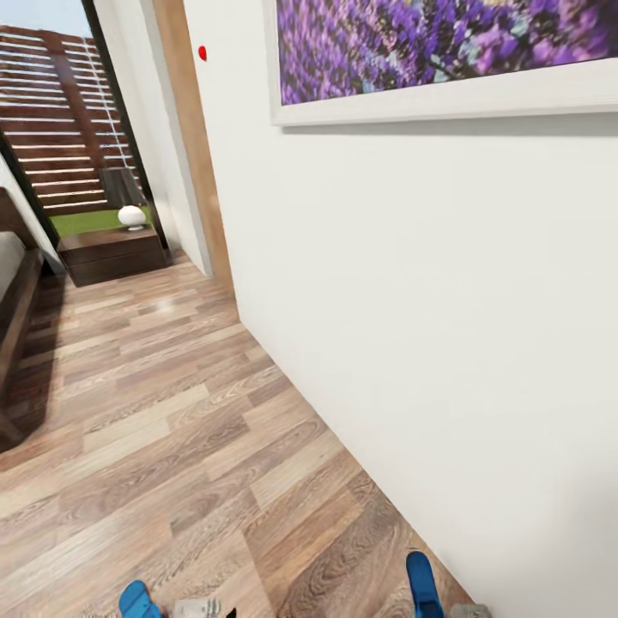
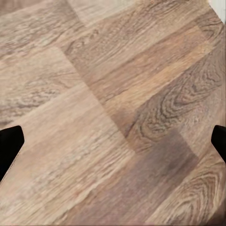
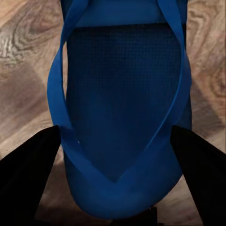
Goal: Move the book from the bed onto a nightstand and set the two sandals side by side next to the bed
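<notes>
Sandals are the step in hand. In the right wrist view the right tool [image 3: 113,176] holds one blue sandal [image 3: 123,122] between its dark fingers. The left tool [image 2: 113,141] is wide, with only wood floor [image 2: 94,94] between its tips. Another blue sandal [image 1: 137,599] peeks in at the bottom left of the head view. The bed [image 1: 19,300] is at the left edge, the nightstand [image 1: 112,251] in the upper left. Next, I think, the held sandal must be carried leftward and set down beside the bed.
</notes>
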Controlling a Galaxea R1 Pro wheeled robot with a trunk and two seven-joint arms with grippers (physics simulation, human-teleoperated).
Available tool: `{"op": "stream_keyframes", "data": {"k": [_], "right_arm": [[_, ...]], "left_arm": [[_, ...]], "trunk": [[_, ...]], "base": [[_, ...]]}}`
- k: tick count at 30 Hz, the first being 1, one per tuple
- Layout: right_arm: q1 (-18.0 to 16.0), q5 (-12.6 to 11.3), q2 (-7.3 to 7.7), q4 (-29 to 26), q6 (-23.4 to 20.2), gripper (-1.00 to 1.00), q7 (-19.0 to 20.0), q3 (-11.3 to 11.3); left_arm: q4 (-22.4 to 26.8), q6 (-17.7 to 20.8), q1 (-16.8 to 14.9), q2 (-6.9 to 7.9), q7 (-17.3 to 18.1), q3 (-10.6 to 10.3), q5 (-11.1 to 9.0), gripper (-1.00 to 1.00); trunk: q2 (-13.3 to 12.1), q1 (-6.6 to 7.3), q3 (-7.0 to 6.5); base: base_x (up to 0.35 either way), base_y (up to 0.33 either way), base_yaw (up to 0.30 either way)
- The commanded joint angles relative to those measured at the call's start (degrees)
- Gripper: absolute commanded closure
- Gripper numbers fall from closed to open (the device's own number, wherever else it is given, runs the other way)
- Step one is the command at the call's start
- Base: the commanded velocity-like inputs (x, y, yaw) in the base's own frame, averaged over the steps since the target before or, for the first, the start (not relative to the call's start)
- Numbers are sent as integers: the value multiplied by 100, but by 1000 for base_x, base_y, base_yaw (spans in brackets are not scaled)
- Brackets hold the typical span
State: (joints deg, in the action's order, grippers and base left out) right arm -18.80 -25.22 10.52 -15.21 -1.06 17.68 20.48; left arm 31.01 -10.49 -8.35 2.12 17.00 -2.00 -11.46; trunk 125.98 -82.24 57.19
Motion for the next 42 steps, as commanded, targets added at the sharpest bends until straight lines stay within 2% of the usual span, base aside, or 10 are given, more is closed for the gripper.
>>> {"op": "stream_keyframes", "data": {"k": [1,4,6,14,42], "right_arm": [[1,-37,8,-112,-65,100,-1,35],[3,-45,10,-264,-132,100,8,62],[6,-51,9,-280,-144,100,9,74],[8,-54,10,-231,-125,100,0,79],[6,-45,2,-220,-69,100,-18,79]], "left_arm": [[112,184,-5,6,26,-20,-57,-100],[257,630,-9,7,44,-20,-61,-100],[224,717,-9,8,47,-20,-66,-100],[-81,570,-9,8,46,-20,-51,-100],[-122,548,-9,8,22,-11,-76,-100]], "trunk": [[2,1,10],[2,1,25],[2,1,34],[2,1,73],[2,1,209]], "base": [[0,0,241],[0,0,241],[0,0,241],[0,0,241],[51,0,241]]}}
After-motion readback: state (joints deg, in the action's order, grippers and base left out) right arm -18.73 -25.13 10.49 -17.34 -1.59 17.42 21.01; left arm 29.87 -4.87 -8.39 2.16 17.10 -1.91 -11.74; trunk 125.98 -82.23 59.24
